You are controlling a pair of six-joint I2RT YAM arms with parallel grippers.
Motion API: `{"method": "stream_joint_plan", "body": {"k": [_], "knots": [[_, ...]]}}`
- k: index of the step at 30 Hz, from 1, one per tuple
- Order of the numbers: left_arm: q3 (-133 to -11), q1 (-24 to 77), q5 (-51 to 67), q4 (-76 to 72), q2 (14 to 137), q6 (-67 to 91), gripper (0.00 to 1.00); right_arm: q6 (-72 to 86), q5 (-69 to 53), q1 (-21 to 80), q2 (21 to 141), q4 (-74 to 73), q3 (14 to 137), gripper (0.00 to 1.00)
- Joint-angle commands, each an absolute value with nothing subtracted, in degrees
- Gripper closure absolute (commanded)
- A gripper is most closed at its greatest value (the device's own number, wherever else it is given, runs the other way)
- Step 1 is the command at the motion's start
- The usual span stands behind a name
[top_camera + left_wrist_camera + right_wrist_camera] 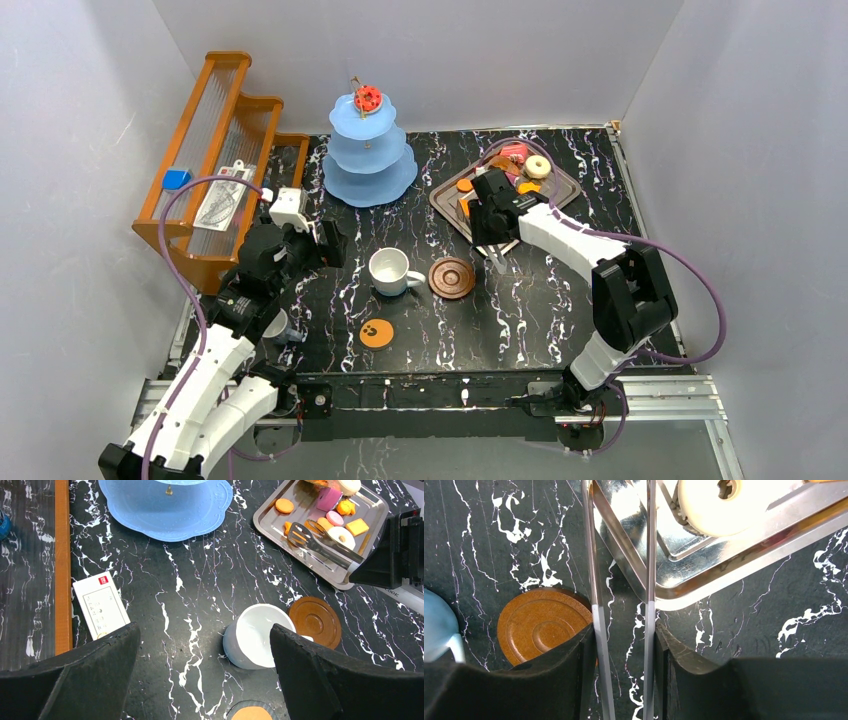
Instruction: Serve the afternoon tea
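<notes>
While only one red pastry point(368, 97) sat atop the blue stand point(370, 165), the rest, white donut point(537, 166) included, lay on the metal tray point(441, 200). Unserved: the mug point(388, 270) beside its saucer point(452, 277), the grey cup point(278, 325) apart from its coaster point(376, 333). The right gripper point(624, 640) clamped the tongs point(596, 555), reaching into the tray; the left gripper point(205, 630) was spread wide, empty, near the mug. Black marbled table point(560, 300); plain pale walls point(760, 150).
</notes>
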State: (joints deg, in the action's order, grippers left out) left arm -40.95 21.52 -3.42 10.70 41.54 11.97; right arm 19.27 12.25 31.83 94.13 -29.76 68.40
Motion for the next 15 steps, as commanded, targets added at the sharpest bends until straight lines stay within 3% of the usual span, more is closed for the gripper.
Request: {"method": "stream_joint_plan", "body": {"k": [1,15], "knots": [[-41.0,21.8,-3.5,9.7,40.7,11.3,0.02,18.2,12.9,31.5,92.0,-28.2,71.3,0.61],[-41.0,21.8,-3.7,9.7,40.4,11.3,0.02,17.7,11.8,31.5,90.2,-28.2,71.1,0.71]]}}
